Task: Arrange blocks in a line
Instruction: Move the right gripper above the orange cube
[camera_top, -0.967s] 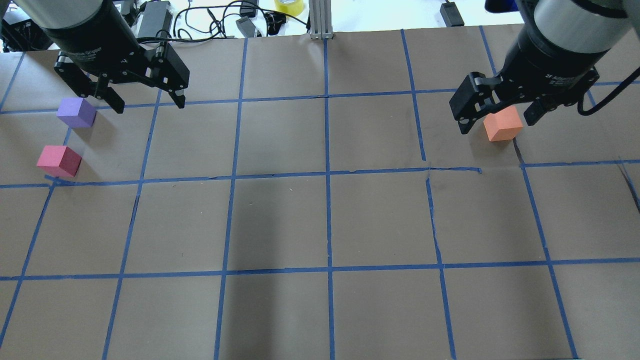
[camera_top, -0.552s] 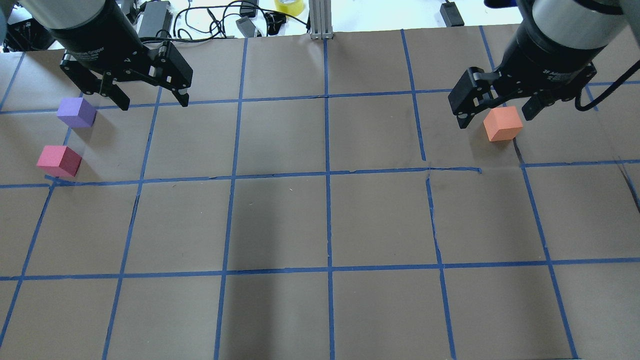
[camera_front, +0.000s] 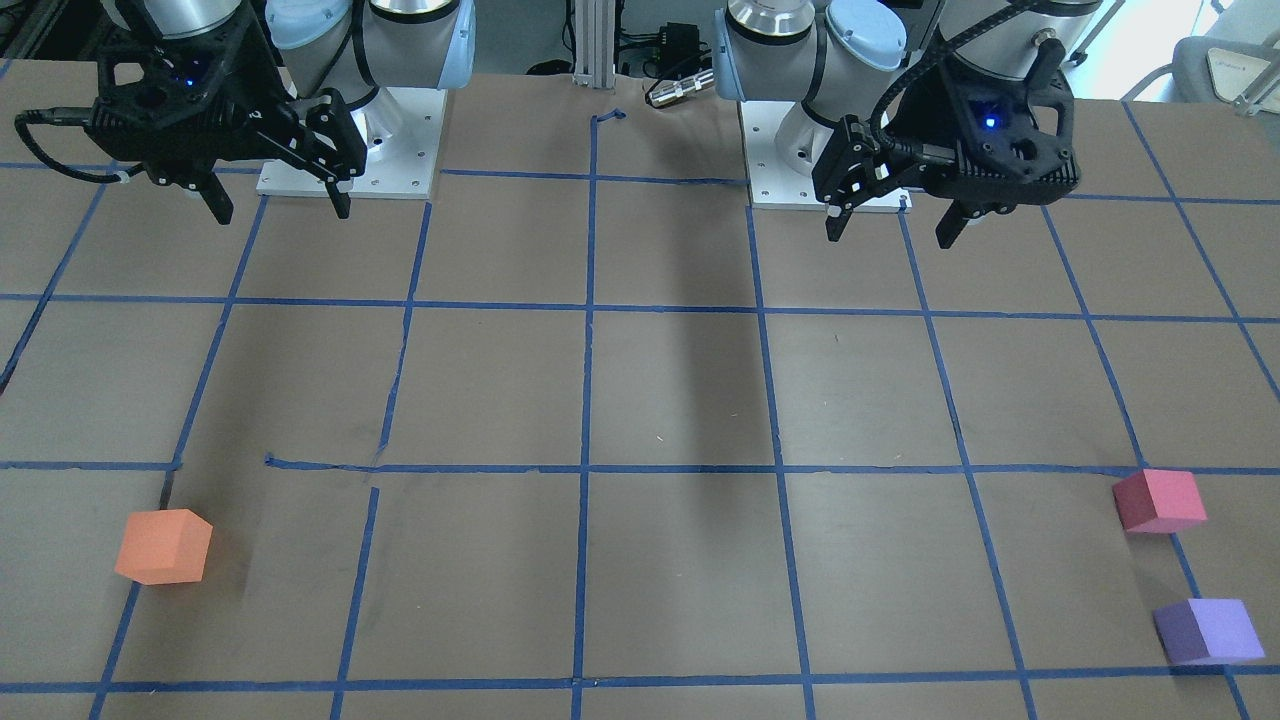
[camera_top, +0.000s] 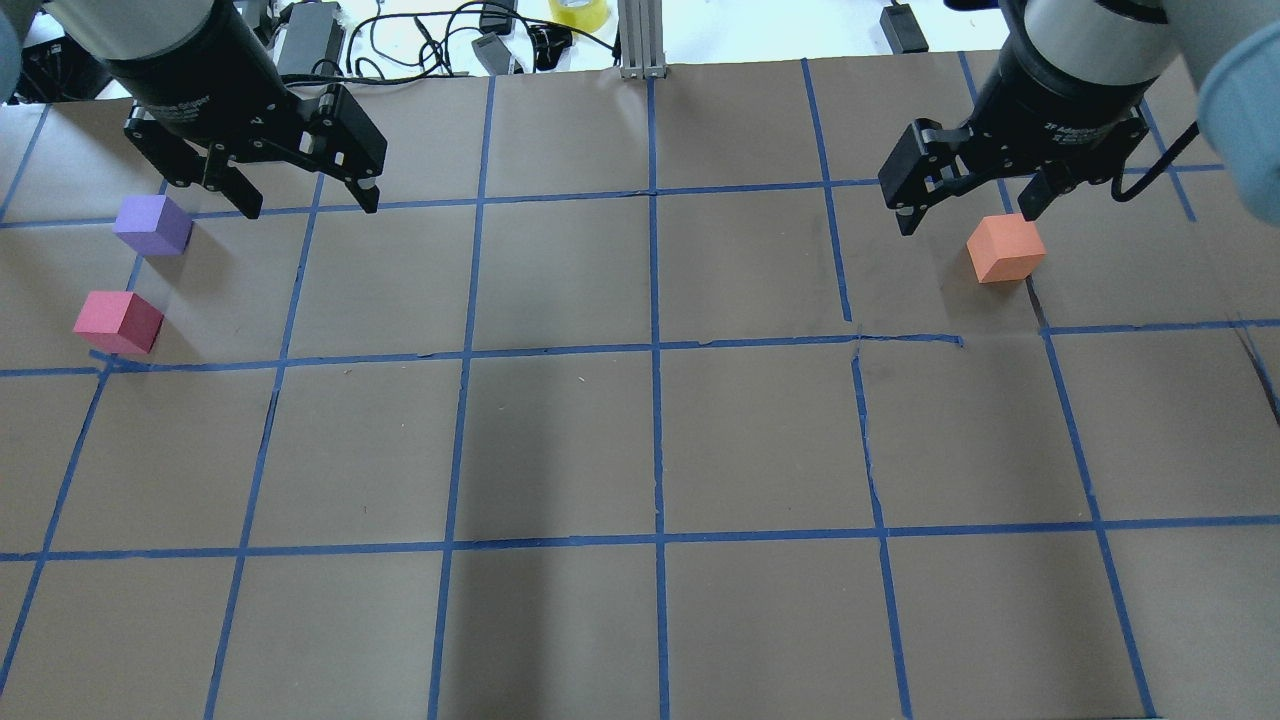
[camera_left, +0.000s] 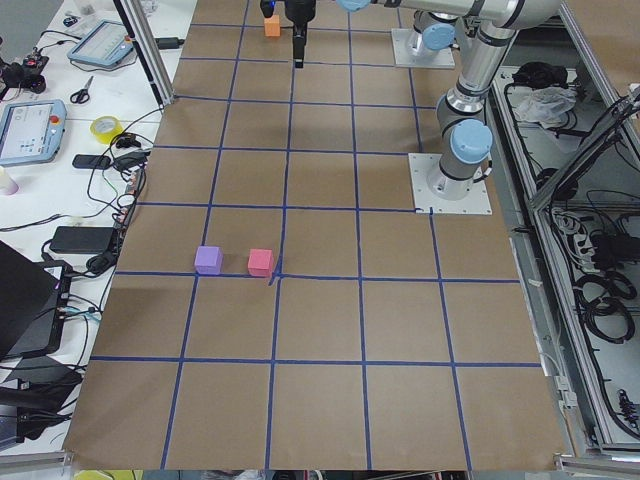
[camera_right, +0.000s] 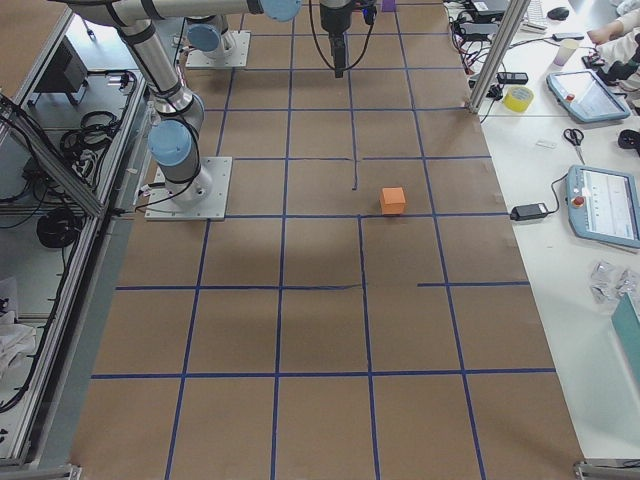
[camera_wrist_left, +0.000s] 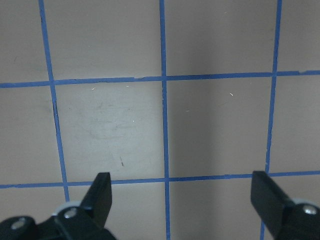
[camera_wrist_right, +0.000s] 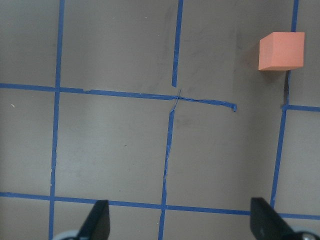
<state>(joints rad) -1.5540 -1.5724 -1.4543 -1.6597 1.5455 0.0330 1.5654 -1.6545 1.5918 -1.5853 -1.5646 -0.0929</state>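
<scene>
At 9 o'clock purple block (camera_top: 152, 225), red-pink block (camera_top: 118, 322) are sitting; orange block (camera_top: 1005, 248) unaligned at 2; left gripper (camera_top: 310, 205), right gripper (camera_front: 285, 212) gaping empty.

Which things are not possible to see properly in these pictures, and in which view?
Left wrist view: purple block and red-pink block lie outside the frame.
Exterior right view: the top edge cuts the purple block.
Exterior left view: orange block is too small for detail.
Right wrist view: the bottom edge cuts the right tool.
</scene>
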